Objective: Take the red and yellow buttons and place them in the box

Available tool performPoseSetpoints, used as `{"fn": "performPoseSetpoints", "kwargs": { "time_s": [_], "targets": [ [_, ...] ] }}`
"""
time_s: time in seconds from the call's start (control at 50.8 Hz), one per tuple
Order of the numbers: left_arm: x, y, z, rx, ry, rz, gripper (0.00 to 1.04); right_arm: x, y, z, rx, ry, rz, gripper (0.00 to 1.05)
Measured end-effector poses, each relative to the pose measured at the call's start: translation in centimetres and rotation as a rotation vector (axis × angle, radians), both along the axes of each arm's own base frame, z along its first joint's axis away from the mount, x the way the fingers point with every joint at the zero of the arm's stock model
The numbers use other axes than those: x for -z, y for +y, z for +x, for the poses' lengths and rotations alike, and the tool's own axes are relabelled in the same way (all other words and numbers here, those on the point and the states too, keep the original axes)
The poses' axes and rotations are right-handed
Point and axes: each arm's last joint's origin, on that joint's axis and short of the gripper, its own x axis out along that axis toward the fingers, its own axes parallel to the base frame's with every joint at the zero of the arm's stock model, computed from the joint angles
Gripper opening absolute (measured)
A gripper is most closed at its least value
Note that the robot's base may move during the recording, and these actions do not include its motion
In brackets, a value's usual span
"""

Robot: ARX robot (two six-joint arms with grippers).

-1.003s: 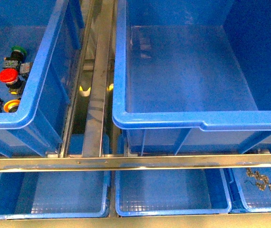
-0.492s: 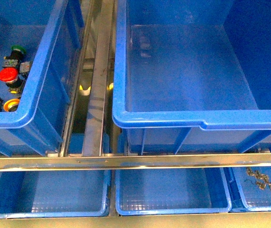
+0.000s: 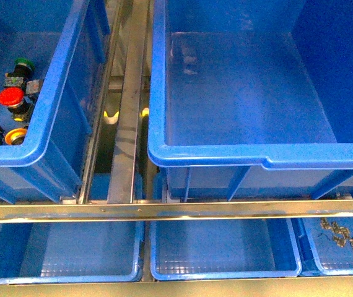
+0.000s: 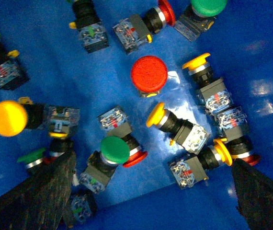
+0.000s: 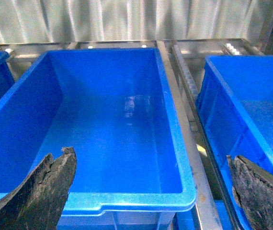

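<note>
Though neither arm shows in the front view, the wrist cameras show the fingers. The left gripper (image 4: 153, 165) hangs wide open over a scatter of switches (image 4: 194, 136), holding nothing. A red button (image 4: 149, 73) sits cap-up among them, and a yellow button (image 4: 8, 118) lies on its side right beside it. The right gripper (image 5: 151, 155) is spread just as wide above the box (image 5: 127, 199) — nothing between its fingers either. From the front, the box fills twelve to three o'clock. The buttons lie in the neighbouring crate (image 3: 56, 83) at nine o'clock — near a green switch (image 3: 23, 64).
</note>
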Motion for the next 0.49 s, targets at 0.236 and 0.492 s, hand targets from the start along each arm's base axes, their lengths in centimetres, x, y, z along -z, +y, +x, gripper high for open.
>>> {"fn": "performPoseSetpoints", "kwargs": {
  "time_s": [0.236,0.492],
  "targets": [
    [2.6,-0.1,2.9,0.045,0.039,0.018,0.97,0.0,0.0,0.0,0.000,0.000,0.000,0.99],
    [4.6,0.0,6.5,0.062,0.043,0.043,0.97,0.0,0.0,0.0,0.000,0.000,0.000,0.99]
  ]
}}
